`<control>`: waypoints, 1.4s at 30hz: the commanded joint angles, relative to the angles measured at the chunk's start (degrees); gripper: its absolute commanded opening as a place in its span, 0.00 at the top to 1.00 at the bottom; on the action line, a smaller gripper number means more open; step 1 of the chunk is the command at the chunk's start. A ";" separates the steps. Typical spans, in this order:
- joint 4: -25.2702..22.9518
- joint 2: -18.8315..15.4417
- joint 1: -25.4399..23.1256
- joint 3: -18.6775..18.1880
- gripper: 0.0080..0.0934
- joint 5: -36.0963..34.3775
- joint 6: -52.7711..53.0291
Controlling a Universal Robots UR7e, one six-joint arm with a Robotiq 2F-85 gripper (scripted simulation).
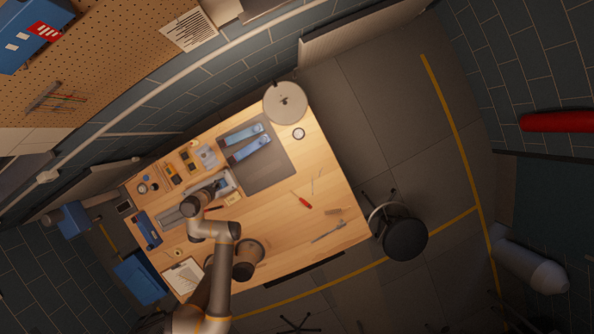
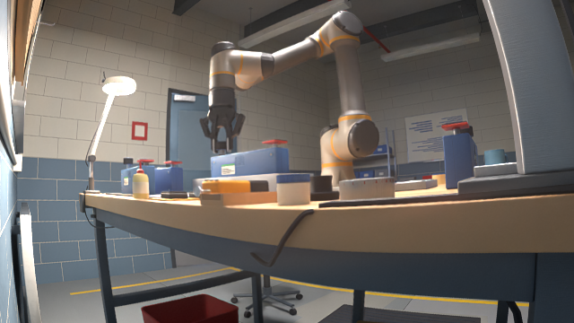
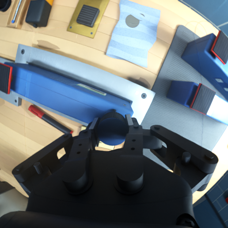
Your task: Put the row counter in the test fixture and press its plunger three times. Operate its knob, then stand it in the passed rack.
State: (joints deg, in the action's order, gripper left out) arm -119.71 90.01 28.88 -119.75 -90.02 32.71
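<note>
A round blue knob (image 3: 112,129) with a ribbed dark rim sits on one end of the blue row counter (image 3: 66,92). The counter lies on its side in the grey test fixture (image 3: 88,73), with its red-edged plunger (image 3: 4,79) at the far end. In the second side camera the counter (image 2: 249,162) lies on the bench under the arm. Two more blue counters (image 3: 205,66) lie on a grey mat to the right. My gripper (image 3: 111,127) (image 2: 221,148) comes down on the knob end and is closed around the knob.
A striped blue cloth (image 3: 133,33) and a yellow plate with a black pad (image 3: 87,16) lie behind the fixture. A red-capped marker (image 3: 49,120) lies in front of it. A desk lamp (image 2: 117,86) stands at the bench end. A screwdriver (image 1: 302,200) and a wrench (image 1: 329,231) lie further off.
</note>
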 commanded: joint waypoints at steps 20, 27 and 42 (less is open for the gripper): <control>-0.06 0.02 0.01 0.03 1.00 0.02 21.53; -0.06 0.02 0.01 0.03 1.00 0.02 23.12; -0.06 0.02 0.01 0.03 1.00 0.02 23.22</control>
State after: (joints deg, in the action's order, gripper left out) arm -119.70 90.02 28.87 -119.75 -90.02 55.85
